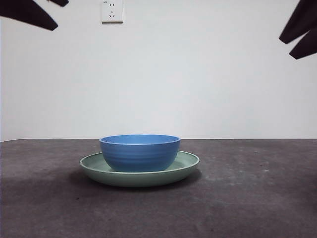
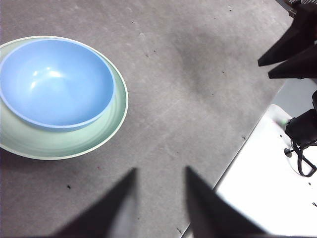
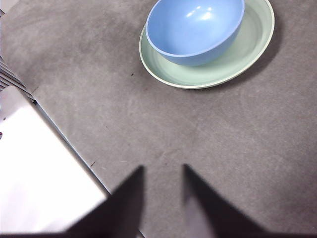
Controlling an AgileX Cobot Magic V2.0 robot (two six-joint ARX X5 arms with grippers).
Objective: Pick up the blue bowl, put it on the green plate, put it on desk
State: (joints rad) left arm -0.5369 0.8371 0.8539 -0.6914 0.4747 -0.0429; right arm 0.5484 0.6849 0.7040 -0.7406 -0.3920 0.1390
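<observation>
The blue bowl (image 1: 139,152) sits upright inside the green plate (image 1: 185,166) on the desk (image 1: 247,198), near the middle of the front view. In the left wrist view the blue bowl (image 2: 54,82) rests on the green plate (image 2: 59,144), well apart from my left gripper (image 2: 161,173), which is open and holds nothing. The right wrist view shows the blue bowl (image 3: 195,29) on the green plate (image 3: 218,72), far from my right gripper (image 3: 163,171), also open with nothing in it. Both arms show only as black tips at the top corners of the front view.
A white wall with a socket (image 1: 112,11) stands behind the desk. A white surface (image 2: 267,183) with a black cable borders the desk edge in the left wrist view; a similar white surface (image 3: 39,173) lies beside the desk in the right wrist view.
</observation>
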